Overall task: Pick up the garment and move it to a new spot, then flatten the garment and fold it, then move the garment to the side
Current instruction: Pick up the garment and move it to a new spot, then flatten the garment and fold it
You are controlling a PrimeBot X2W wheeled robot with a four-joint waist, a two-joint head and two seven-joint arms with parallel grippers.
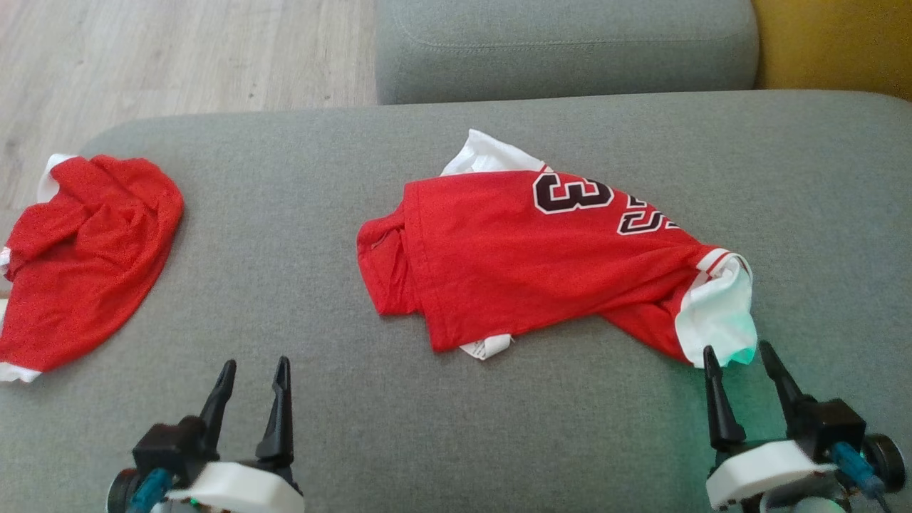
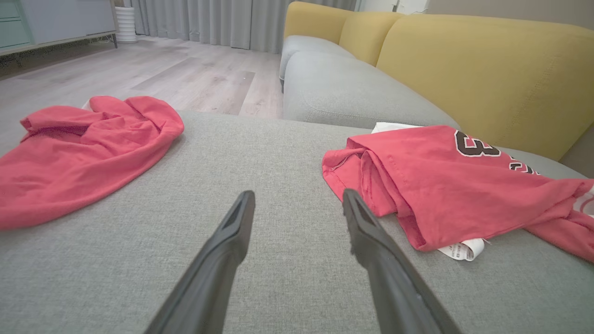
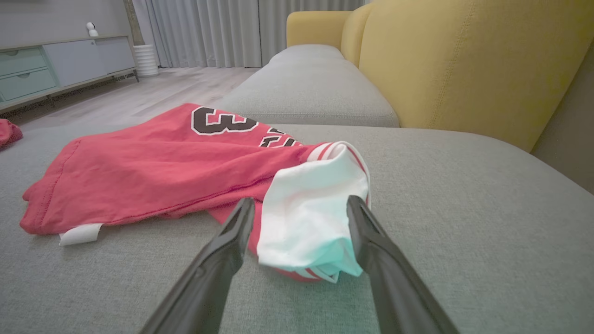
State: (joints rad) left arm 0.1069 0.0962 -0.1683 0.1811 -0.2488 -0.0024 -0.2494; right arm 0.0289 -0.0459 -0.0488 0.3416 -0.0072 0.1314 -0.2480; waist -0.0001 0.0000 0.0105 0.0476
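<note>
While my left gripper [image 1: 256,361] and right gripper [image 1: 736,347] hang over the near edge of the grey seat cushion [image 1: 456,427], I read this as the opening step: picking the garment up. The red numbered shirt [image 1: 541,263] lies rumpled across the middle of the cushion, with its white sleeve [image 1: 716,313] trailing toward the cushion's near right. The right gripper's fingers are spread wide with that sleeve lying between them and nothing clamped. I cannot tell whether a finger touches the cloth. The left gripper is spread too, empty, over bare cushion. A second red garment [image 1: 85,249] sits bunched at the cushion's left edge. Next, I judge, the right fingers must dip and close on the sleeve while the left reaches for the hem.
</note>
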